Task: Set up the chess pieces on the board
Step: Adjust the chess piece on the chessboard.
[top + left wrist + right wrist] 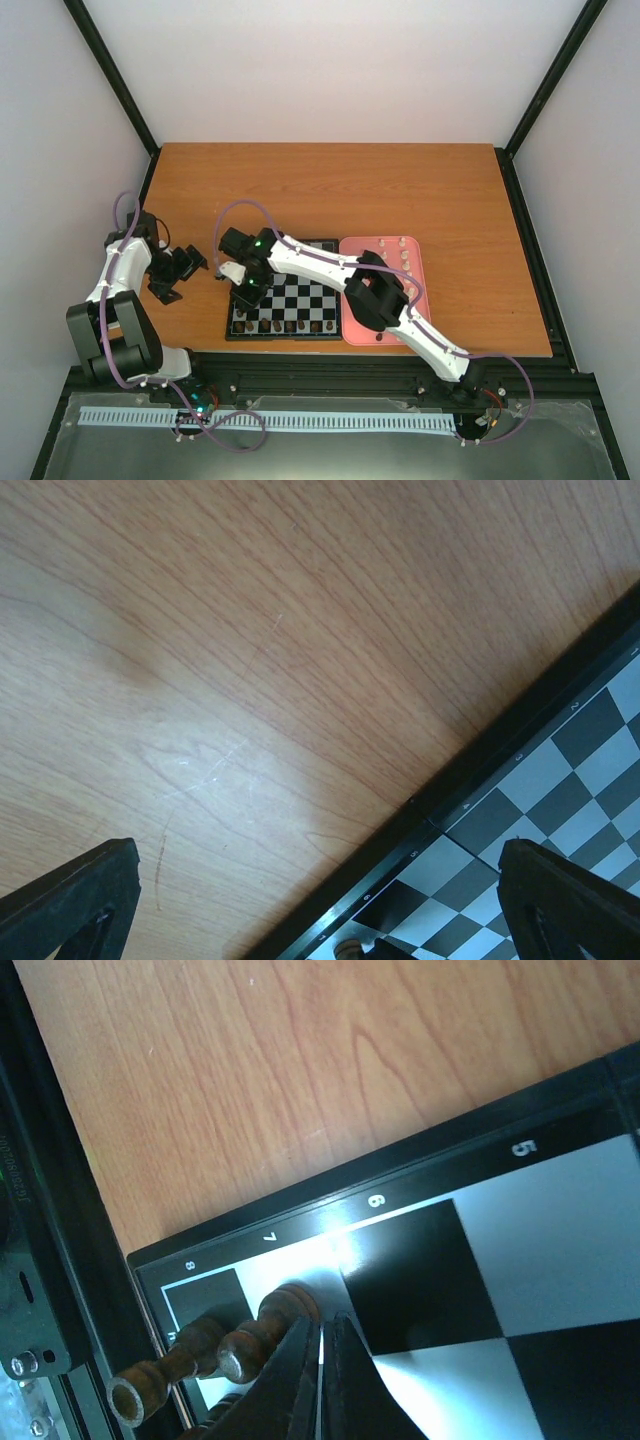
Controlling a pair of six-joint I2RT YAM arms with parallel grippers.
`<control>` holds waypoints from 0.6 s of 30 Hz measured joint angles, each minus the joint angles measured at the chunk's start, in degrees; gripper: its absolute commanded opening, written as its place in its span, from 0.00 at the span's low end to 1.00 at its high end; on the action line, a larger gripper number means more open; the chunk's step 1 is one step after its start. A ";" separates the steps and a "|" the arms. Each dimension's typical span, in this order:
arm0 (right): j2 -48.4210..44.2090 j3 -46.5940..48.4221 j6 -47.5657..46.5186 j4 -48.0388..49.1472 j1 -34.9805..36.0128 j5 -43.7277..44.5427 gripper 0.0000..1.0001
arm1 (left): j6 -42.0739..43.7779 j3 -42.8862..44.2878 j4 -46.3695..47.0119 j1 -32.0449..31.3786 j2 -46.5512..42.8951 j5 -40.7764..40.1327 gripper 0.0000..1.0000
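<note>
One black-and-grey checkered board [312, 296], at least three dark brown chess pieces [240, 1355] at its corner. Right gripper [322, 1326] pressed together, left gripper [315, 890] spread wide.

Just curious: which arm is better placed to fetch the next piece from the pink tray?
Right, probably: the tray lies on its side of the board, beside that arm. The left gripper sits off the board's opposite edge.

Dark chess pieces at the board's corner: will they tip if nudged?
Probably: the dark chess pieces look slim and tall, so a nudge from the right fingers likely topples them. Their rounded, glossy turning suggests they would roll.
</note>
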 measured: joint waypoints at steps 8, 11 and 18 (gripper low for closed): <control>0.66 0.37 -0.61 -0.20 0.68 -1.11 0.05 | 0.00 -0.24 0.07 0.00 0.00 0.09 1.00; 0.68 0.42 -0.61 -0.26 0.72 -0.74 0.05 | 0.00 -0.28 0.07 0.00 0.00 0.11 1.00; 0.52 0.48 -0.07 0.26 0.57 2.16 0.05 | 0.00 -0.37 0.07 0.00 0.00 0.09 1.00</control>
